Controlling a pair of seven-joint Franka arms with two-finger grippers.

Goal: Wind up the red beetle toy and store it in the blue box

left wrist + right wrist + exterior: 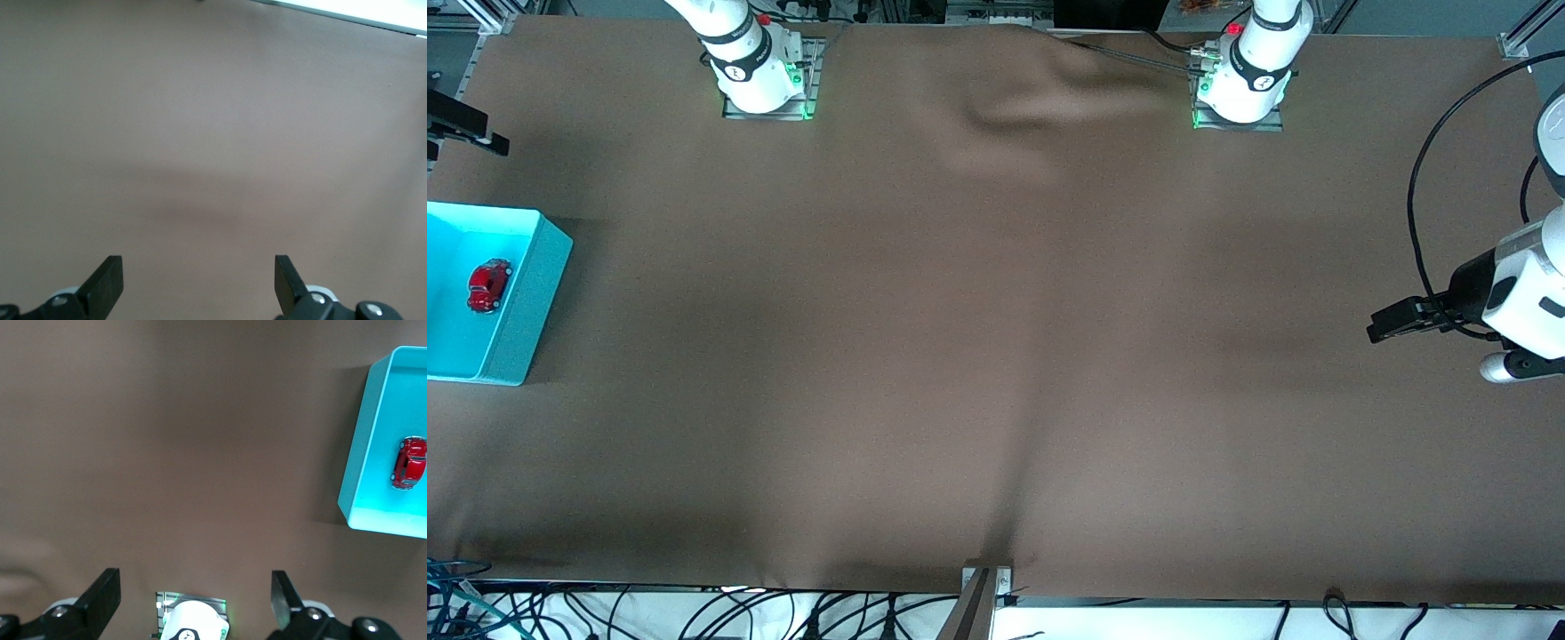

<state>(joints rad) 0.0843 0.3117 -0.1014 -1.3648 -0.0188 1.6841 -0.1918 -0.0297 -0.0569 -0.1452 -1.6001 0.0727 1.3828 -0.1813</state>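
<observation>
While the right arm moves, the wide brown cloth-covered table (996,356) lies bare across its whole middle, with lots of room to move. Near the left arm's end, the left arm's black two-finger gripper (1383,324) hangs over the table, pointing straight down. Its fingers (107,283) are spread wide and hold nothing.

At the right arm's end sits the big turquoise-blue plastic box (525,302), partly cut off by the picture's edge. The tiny shiny red beetle toy car (489,285) rests on its wheels inside the box, close to one long wall.

Up high over its own base, the right arm's black gripper (193,603) looks straight down, its fingers (100,600) wide apart and holding nothing.

No writing can be read anywhere.
</observation>
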